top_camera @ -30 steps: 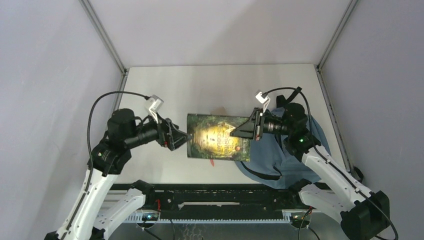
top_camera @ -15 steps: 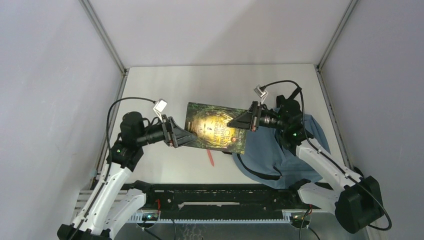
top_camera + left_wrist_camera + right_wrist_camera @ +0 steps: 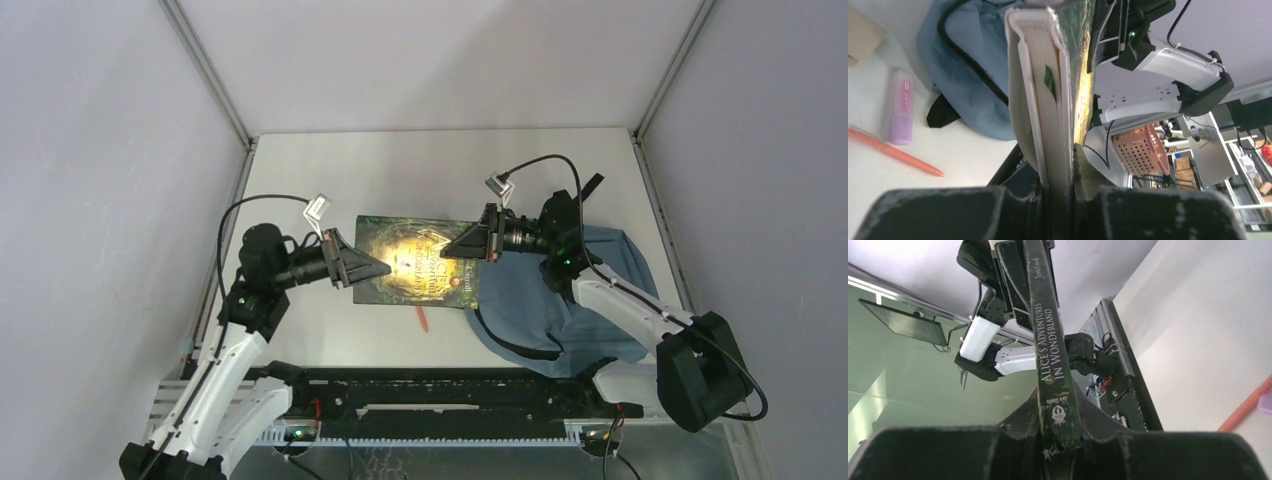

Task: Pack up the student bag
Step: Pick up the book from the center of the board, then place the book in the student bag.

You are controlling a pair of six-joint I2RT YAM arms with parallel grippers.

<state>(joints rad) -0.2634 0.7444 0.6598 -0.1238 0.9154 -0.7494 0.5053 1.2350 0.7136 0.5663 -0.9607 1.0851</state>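
Student bag (image 3: 525, 300): on the surface (image 3: 400, 170) under the right arm, interior unseen | left jaws pinch the book (image 3: 415, 272) at its page edge | right jaws pinch its spine | right wrist alone: title "Alice's Adventures in Wonderland" | left wrist alone: pink highlighter (image 3: 900, 107) near the orange pen (image 3: 895, 152).

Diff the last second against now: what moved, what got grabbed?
The left gripper closed on the book at its page edge, so both grippers hold it now. The right gripper kept its grip on the spine and carried the book left in the top view, slightly away from the arm bases. The student bag and the orange pen stayed put.
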